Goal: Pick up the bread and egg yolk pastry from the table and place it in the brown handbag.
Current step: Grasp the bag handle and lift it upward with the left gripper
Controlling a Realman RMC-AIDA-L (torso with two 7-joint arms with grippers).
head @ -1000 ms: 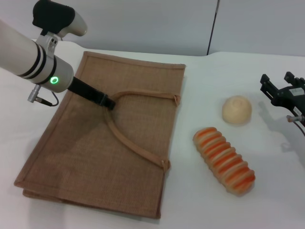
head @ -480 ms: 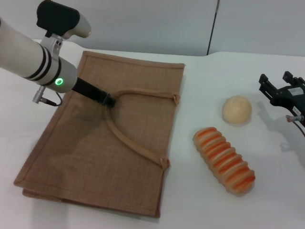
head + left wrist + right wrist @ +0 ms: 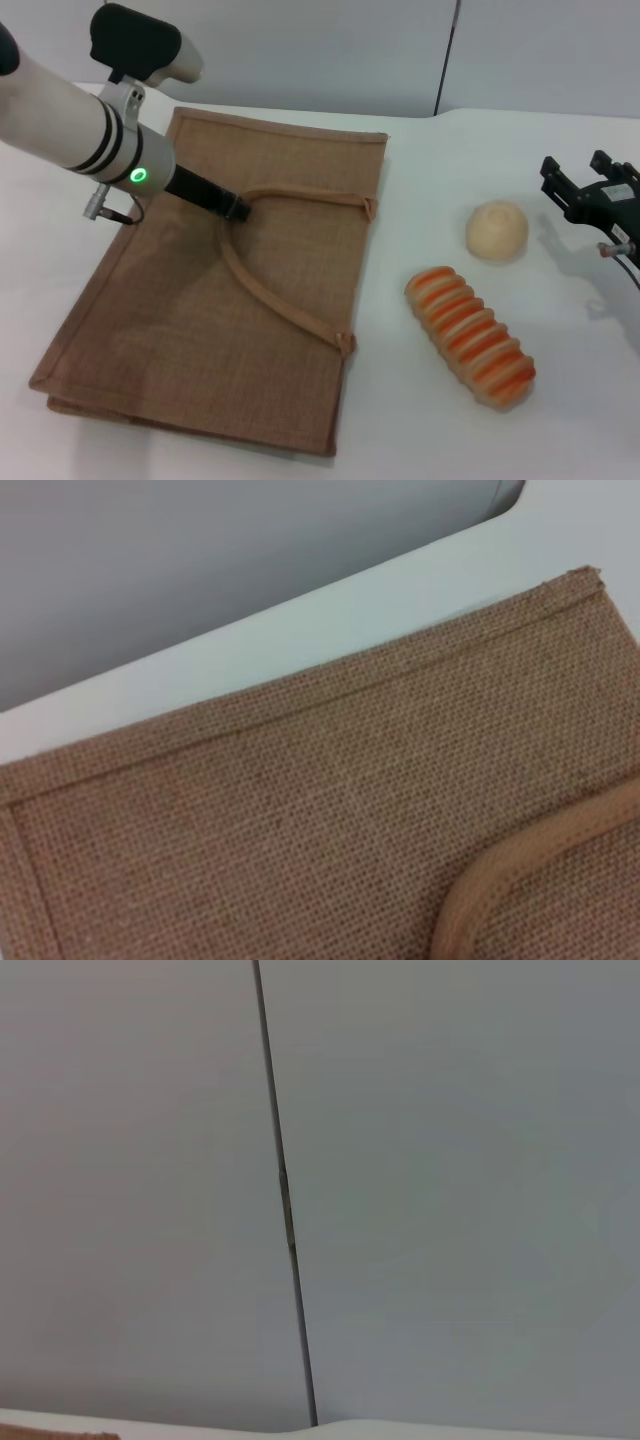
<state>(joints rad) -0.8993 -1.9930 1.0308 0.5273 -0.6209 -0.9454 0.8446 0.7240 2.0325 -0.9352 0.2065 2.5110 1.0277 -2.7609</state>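
Head view: the brown handbag (image 3: 215, 300) was seen lying flat on the white table (image 3: 420, 420), and everything else was placed in relation to it. The left gripper (image 3: 238, 209) was held low over the bag's upper face, its dark tip at the bend of the strap handle (image 3: 270, 290); whether its fingers were spread or closed on the strap could not be told. The bread (image 3: 469, 336) lay on the table to the right of the handbag, near its lower right corner but apart from it. The egg yolk pastry (image 3: 497, 230) sat farther right and farther back, just beyond the loaf's far end, not touching it. The right gripper (image 3: 580, 185) was kept well to the right of the handbag, past the pastry, with its fingers spread apart and nothing between them.
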